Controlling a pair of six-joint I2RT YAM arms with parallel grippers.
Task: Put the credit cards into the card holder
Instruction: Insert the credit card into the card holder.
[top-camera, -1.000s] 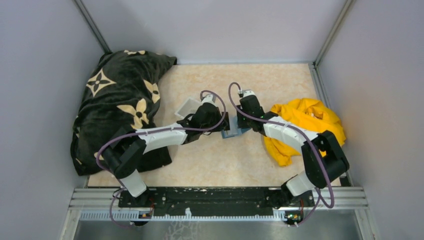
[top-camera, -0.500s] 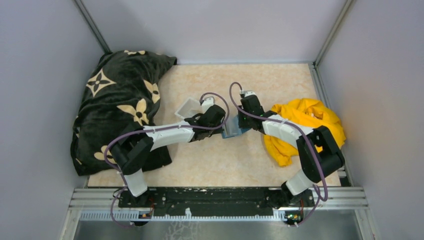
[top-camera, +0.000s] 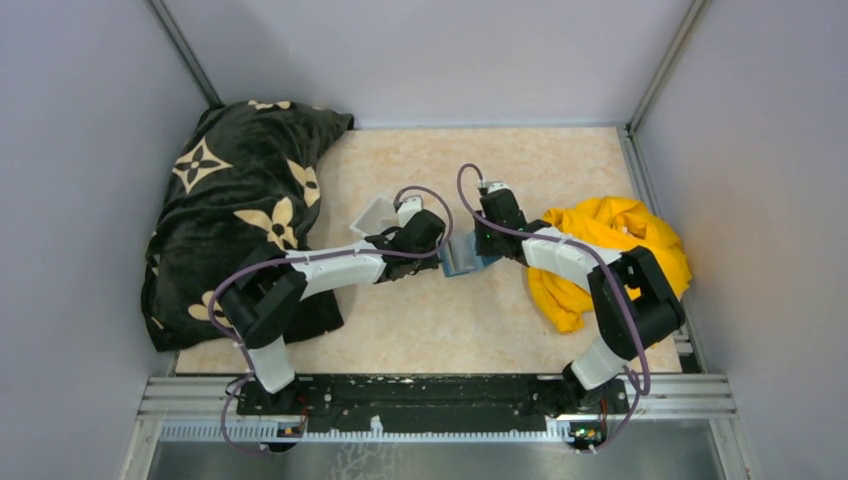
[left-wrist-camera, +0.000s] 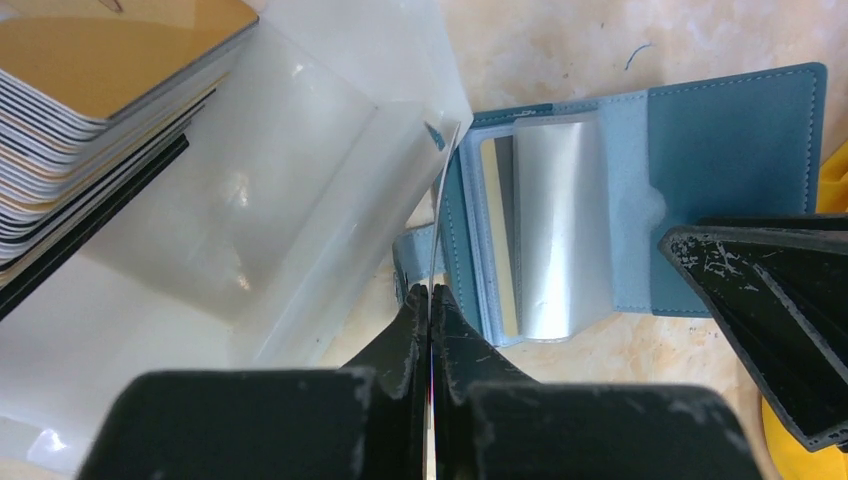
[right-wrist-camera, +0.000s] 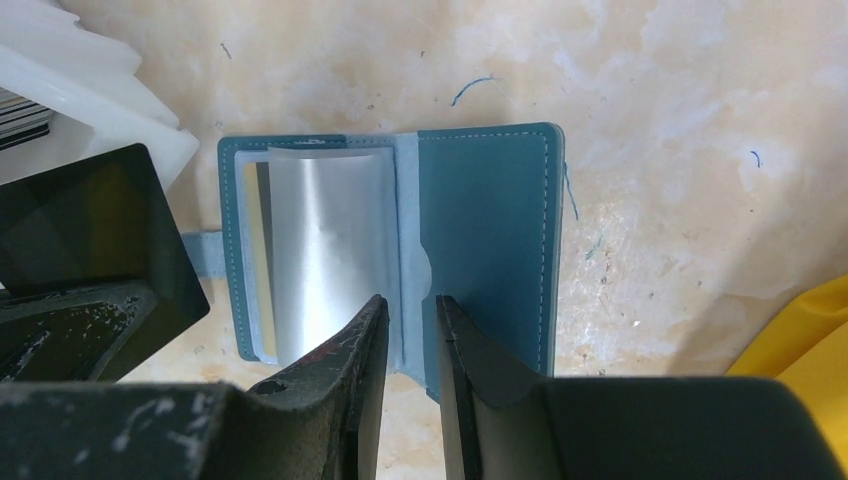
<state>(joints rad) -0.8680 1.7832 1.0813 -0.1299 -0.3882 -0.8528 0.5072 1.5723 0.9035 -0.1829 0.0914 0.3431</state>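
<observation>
The card holder (right-wrist-camera: 485, 250) was matt teal leather-look material with stitched edges, and its inner sleeves were smooth translucent plastic. The tray (left-wrist-camera: 300, 200) was glossy translucent white plastic, and the stacked credit cards (left-wrist-camera: 100, 60) were smooth plastic. One credit card (left-wrist-camera: 447, 190) showed only a thin shiny edge. The jaws were matt black plastic, scuffed pale. The bench (right-wrist-camera: 650, 100) was smooth, cream and marbled. The black blanket (top-camera: 240, 200) looked plush, the yellow cloth (top-camera: 610, 240) soft.
</observation>
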